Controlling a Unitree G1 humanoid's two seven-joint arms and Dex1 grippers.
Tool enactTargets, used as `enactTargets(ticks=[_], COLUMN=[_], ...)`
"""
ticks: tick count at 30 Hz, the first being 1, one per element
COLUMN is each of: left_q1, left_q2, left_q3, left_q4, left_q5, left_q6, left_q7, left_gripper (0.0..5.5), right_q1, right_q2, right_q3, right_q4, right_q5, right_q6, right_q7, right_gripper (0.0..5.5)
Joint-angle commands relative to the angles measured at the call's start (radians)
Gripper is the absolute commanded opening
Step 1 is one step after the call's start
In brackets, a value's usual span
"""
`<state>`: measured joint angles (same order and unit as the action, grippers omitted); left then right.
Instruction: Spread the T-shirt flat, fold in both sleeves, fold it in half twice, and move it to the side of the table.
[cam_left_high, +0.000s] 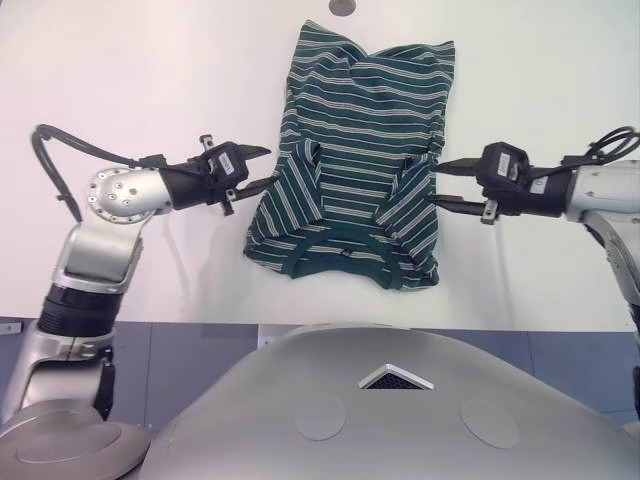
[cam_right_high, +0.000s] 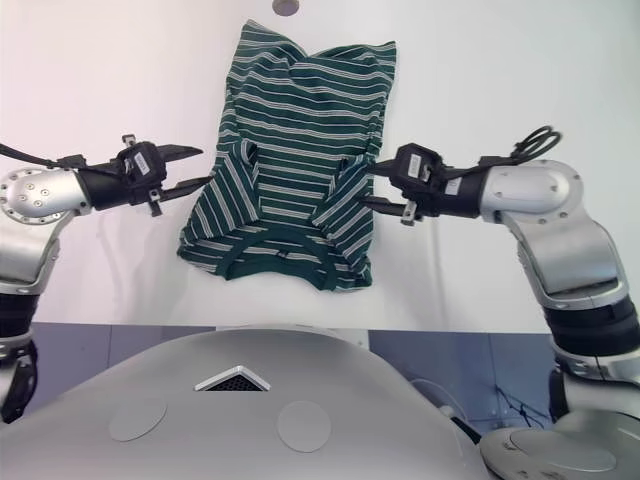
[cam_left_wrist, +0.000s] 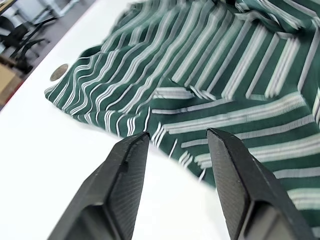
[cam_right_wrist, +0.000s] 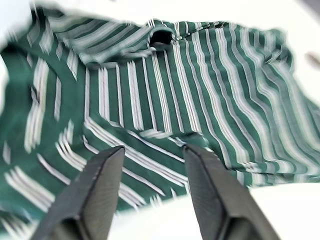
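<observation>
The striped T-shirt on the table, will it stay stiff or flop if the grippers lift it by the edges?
Likely floppy: the T-shirt lies in soft wrinkles with folded-in sleeves, so it should sag between the left gripper and right gripper. Pushed across the smooth table, it would probably bunch rather than slide whole.

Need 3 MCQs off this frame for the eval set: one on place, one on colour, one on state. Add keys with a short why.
1. Where is the left gripper?
A) beside the T-shirt's left edge
B) over the collar
C) at the far hem

2. The T-shirt is:
A) plain red
B) dark green with pale stripes
C) blue with dots

3. The right gripper is:
A) shut on a sleeve
B) open
C) shut on a cup

Key:
1 A, its fingertips point at the shirt's left side.
2 B, the green cloth carries pale stripes.
3 B, the right wrist view shows its fingers spread apart.
</observation>
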<state>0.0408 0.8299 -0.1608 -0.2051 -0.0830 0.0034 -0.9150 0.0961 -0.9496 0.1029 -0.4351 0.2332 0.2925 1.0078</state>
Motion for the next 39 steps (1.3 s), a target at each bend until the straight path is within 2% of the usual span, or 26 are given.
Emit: enactTargets(ticks=[1, 4, 7, 10, 15, 18, 21, 23, 25, 26, 28, 31, 35, 39], left_q1=[0.045, 0.053, 0.062, 0.066, 0.071, 0.035, 0.010, 0.025, 0.102, 0.139, 0.167, 0.132, -0.034, -0.314], left_q2=[0.200, 0.257, 0.255, 0.223, 0.167, 0.111, 0.092, 0.106, 0.203, 0.264, 0.382, 0.429, 0.316, 0.131], left_q3=[-0.072, -0.085, -0.097, -0.130, -0.174, -0.223, -0.271, -0.298, -0.332, -0.339, -0.342, -0.305, -0.169, -0.045], left_q4=[0.183, 0.330, 0.384, 0.391, 0.402, 0.416, 0.439, 0.417, 0.234, 0.114, -0.104, -0.245, -0.160, 0.156], left_q5=[0.241, 0.326, 0.352, 0.382, 0.459, 0.534, 0.549, 0.467, 0.239, 0.101, -0.189, -0.474, -0.709, -0.790], left_q6=[-0.484, -0.743, -0.870, -0.953, -1.014, -1.026, -0.987, -0.890, -0.588, -0.394, -0.082, 0.170, 0.420, 0.605], left_q7=[-0.071, -0.028, 0.000, 0.030, 0.103, 0.131, 0.110, 0.048, -0.127, -0.197, -0.276, -0.301, -0.259, -0.148], left_gripper=[2.29, 2.29, 2.29, 2.29, 2.29, 2.32, 1.61, 1.20, 0.72, 0.53, 0.22, 0.01, 0.01, 0.01], right_q1=[0.192, 0.258, 0.277, 0.272, 0.214, 0.186, 0.171, 0.176, 0.194, 0.203, 0.241, 0.231, 0.021, -0.403], right_q2=[-0.115, -0.118, -0.077, -0.013, 0.038, 0.025, 0.007, -0.001, -0.045, -0.083, -0.232, -0.364, -0.278, -0.031], right_q3=[-0.007, 0.005, 0.027, 0.045, 0.084, 0.105, 0.126, 0.134, 0.169, 0.187, 0.196, 0.143, 0.075, 0.076], right_q4=[0.248, 0.372, 0.398, 0.412, 0.433, 0.466, 0.481, 0.455, 0.358, 0.290, 0.128, -0.012, 0.018, 0.287], right_q5=[-0.301, -0.425, -0.519, -0.606, -0.721, -0.736, -0.710, -0.637, -0.445, -0.336, -0.042, 0.333, 0.625, 0.737], right_q6=[-0.693, -0.966, -1.153, -1.256, -1.285, -1.299, -1.287, -1.234, -1.015, -0.866, -0.543, -0.260, 0.020, 0.287], right_q7=[-0.047, -0.134, -0.211, -0.305, -0.378, -0.397, -0.385, -0.360, -0.222, -0.130, 0.059, 0.188, 0.185, 0.081], right_gripper=[2.37, 2.37, 2.37, 2.37, 2.37, 1.71, 0.94, 0.52, 0.08, 0.00, 0.00, 0.00, 0.00, 0.00])
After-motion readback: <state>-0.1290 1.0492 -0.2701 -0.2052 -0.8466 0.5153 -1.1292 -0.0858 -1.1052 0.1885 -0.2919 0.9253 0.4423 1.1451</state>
